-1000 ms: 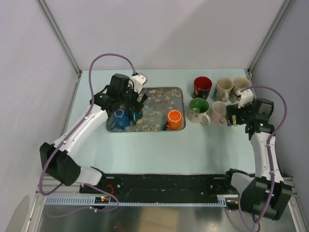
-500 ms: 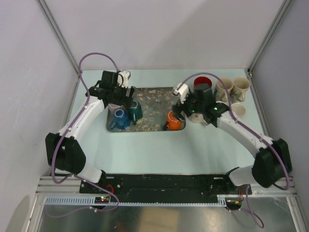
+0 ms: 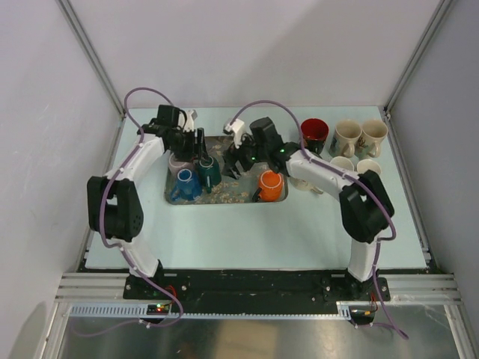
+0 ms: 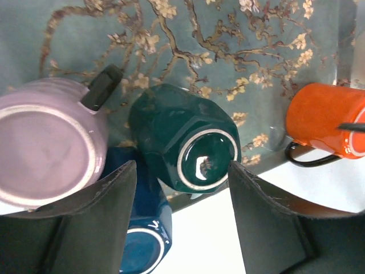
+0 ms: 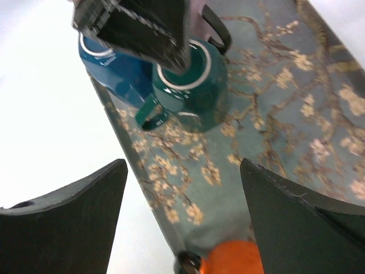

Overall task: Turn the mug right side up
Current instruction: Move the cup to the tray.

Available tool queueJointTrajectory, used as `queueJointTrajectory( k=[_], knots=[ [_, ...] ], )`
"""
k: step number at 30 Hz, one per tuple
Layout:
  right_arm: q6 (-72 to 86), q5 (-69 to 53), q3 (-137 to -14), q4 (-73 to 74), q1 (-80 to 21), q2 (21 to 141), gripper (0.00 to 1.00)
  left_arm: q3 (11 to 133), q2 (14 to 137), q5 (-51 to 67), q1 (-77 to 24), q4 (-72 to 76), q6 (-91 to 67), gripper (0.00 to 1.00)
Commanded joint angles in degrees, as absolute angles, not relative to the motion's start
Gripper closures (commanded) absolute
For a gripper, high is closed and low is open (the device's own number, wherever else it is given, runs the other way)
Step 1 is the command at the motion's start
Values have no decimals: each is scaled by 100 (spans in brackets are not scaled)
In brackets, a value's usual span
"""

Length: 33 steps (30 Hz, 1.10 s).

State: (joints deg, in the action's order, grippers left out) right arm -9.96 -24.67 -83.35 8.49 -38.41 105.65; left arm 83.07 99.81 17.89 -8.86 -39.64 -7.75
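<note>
Upside-down green mug (image 4: 188,142) stands at the tray's (image 4: 239,51) left end, crowded by a pink mug (image 4: 45,148) and a blue mug (image 4: 151,228). Glazed ceramic by its look: rigid, weighty, slick, chippable, so squeeze across the faceted wall. Left gripper (image 4: 181,177) is above it, jaws unclenched; right gripper (image 5: 182,194) gapes empty over mid-tray, no longer beside the orange mug (image 4: 325,120) as half a second back

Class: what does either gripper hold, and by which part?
Nothing held: left gripper stands open above the upside-down dark green mug; right gripper open, empty.
</note>
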Motion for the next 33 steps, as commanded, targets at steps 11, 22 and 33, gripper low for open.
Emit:
queueJointTrajectory(
  k=[11,22,33],
  knots=[
    [118,-2068,-8846,755,-3923,11122,17,8626,10580,3000,-1183,-3939,-1970,42],
    [796,-1324,-8542,1043,-3779,11025,4,8996,10747,2442,-1466,-3808,-2582,41],
    [187,-786,-8539,1018,-3768,11240,3,9049,9570,2223,-1086,-3811,-2093,16]
  ],
)
